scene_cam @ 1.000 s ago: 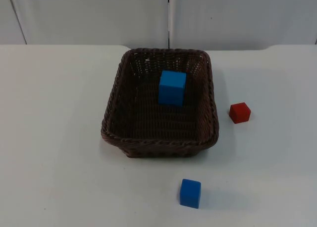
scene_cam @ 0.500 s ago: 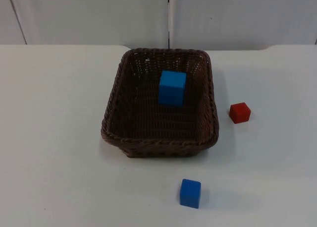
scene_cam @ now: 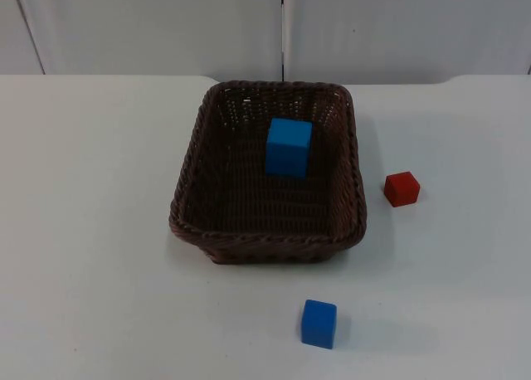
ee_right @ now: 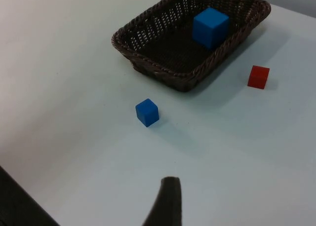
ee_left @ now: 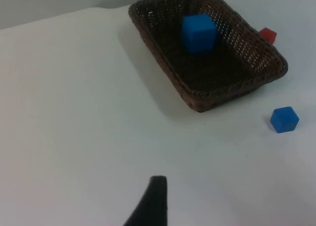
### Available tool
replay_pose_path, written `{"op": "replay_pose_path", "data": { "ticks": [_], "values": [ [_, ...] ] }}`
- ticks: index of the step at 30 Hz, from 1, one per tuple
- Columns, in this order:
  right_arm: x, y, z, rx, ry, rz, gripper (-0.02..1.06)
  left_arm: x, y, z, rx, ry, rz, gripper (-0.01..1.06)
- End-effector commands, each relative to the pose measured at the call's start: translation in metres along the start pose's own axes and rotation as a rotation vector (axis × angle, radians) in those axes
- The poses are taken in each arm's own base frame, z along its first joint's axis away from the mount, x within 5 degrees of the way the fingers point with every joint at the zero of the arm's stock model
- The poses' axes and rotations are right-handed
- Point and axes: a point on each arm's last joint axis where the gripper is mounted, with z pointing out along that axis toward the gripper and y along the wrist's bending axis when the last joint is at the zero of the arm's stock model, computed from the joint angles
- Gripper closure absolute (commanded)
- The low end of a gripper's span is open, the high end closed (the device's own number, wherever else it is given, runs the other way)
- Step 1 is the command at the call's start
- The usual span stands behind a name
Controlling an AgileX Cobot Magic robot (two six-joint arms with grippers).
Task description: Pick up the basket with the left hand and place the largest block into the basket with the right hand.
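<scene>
A dark brown woven basket (scene_cam: pixel 187 199) stands on the white table at the middle, by the back wall. The largest block, a blue cube (scene_cam: pixel 289 147), rests inside it toward the far end; it is also seen in the basket (ee_left: pixel 163 53) from the left wrist as the blue cube (ee_left: pixel 199 33), and from the right wrist as the blue cube (ee_right: pixel 210 27). My left gripper (ee_left: pixel 155 201) hangs well back from the basket over bare table. My right gripper (ee_right: pixel 168 201) is likewise far from the basket (ee_right: pixel 148 48). Both arms wait, holding nothing that I can see.
A small blue cube (scene_cam: pixel 319 323) lies on the table in front of the basket, near the front edge. A small red cube (scene_cam: pixel 401 188) sits just right of the basket. The grey partition wall (scene_cam: pixel 282 27) closes the table behind.
</scene>
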Motion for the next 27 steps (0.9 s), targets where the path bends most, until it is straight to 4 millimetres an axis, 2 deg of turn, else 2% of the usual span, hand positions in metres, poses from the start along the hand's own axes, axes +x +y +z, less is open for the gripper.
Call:
{"op": "replay_pose_path", "data": {
  "ticks": [1, 22, 24, 27],
  "values": [
    [-0.0002, 0.0001, -0.0003, 0.001, -0.009, -0.010, 0.32, 0.0011, 0.0007, 0.0007, -0.002, -0.002, 0.007, 0.18],
    [-0.0002, 0.0004, -0.0003, -0.002, -0.009, -0.009, 0.32, 0.0011, 0.0010, 0.0007, -0.006, -0.002, 0.009, 0.18],
    [-0.0002, 0.0004, -0.0003, -0.002, -0.009, -0.009, 0.32, 0.0011, 0.0010, 0.0007, -0.006, -0.002, 0.009, 0.16],
    [-0.0002, 0.0004, -0.0003, -0.002, -0.009, -0.009, 0.32, 0.0011, 0.0010, 0.0007, -0.006, -0.002, 0.009, 0.02]
  ]
}}
